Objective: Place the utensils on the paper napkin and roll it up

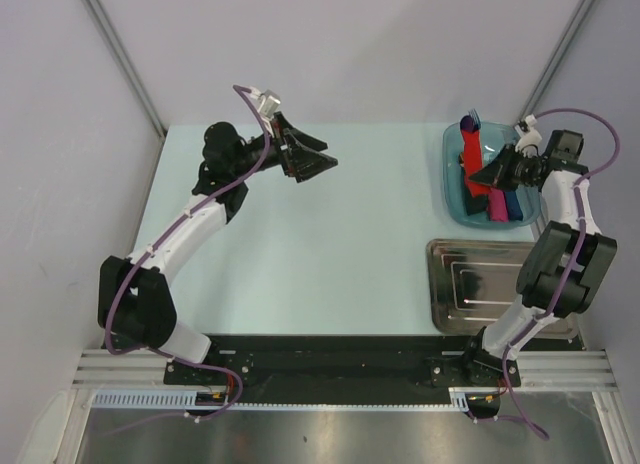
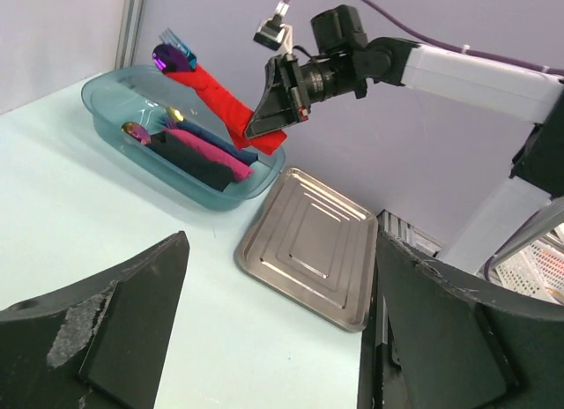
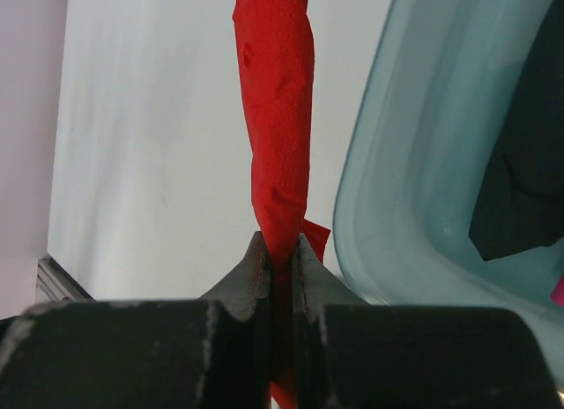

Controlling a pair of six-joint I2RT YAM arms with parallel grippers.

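Note:
A red paper napkin is rolled up round the utensils. The purple spoon bowl and the bright blue utensil's end poke out of its top. My right gripper is shut on the roll's lower end and holds it tilted over the blue bin. In the top view the roll sits at the right gripper. The right wrist view shows the roll pinched between the right gripper's jaws. My left gripper is open and empty above the table's far middle, and it also shows in the left wrist view.
The translucent blue bin at the far right holds other rolls, pink, black and blue, with gold spoon heads. A steel tray lies near the right arm's base and also shows in the left wrist view.

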